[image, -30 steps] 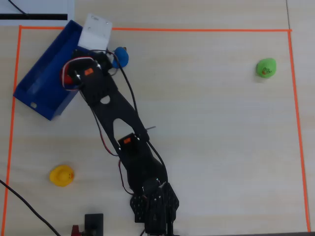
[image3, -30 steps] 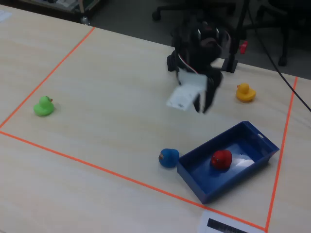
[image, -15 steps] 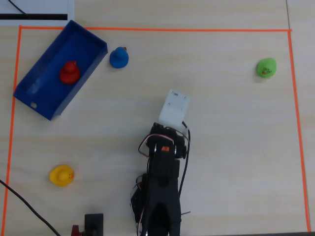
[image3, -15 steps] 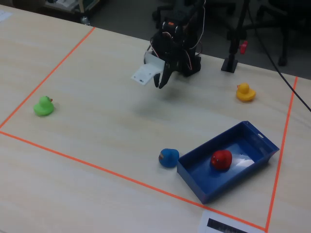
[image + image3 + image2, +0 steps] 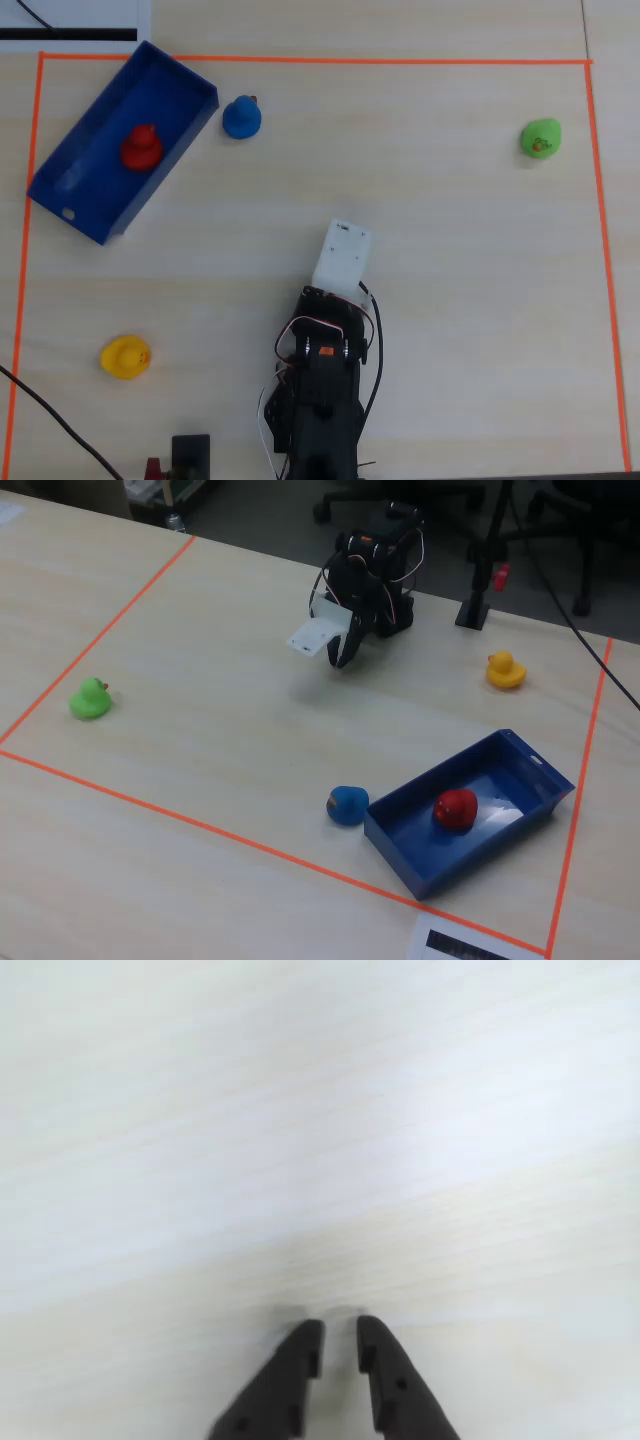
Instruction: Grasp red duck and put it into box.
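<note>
The red duck [image 5: 141,148] sits inside the dark blue box [image 5: 172,98] at the top left of the overhead view. In the fixed view the red duck [image 5: 455,808] rests on the floor of the box [image 5: 400,857] at the lower right. My gripper [image 5: 340,1328] points down at bare table, with its black jaws almost together and nothing between them. The arm is folded back near its base, far from the box. In the fixed view the gripper [image 5: 339,662] hangs under the white wrist block. In the overhead view that block hides the gripper.
A blue duck [image 5: 241,117] stands just outside the box's right end. A green duck [image 5: 541,138] is at the far right and a yellow duck [image 5: 125,356] at the lower left. Orange tape [image 5: 300,61] frames the work area. A black stand [image 5: 474,610] is beside the arm's base.
</note>
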`<action>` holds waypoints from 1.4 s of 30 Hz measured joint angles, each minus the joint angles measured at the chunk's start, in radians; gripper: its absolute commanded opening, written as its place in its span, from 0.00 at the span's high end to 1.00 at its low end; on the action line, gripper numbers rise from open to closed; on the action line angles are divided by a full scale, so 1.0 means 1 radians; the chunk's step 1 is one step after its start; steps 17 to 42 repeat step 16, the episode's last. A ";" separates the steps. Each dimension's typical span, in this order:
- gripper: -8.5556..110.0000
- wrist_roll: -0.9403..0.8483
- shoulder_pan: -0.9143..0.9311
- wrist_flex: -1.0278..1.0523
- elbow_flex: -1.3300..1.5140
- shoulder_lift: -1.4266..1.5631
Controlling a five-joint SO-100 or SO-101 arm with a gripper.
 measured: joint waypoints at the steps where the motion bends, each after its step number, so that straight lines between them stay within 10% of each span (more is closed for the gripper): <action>1: 0.88 0.008 0.003 0.000 0.000 0.000; 42: 0.88 0.009 0.008 0.000 0.000 0.000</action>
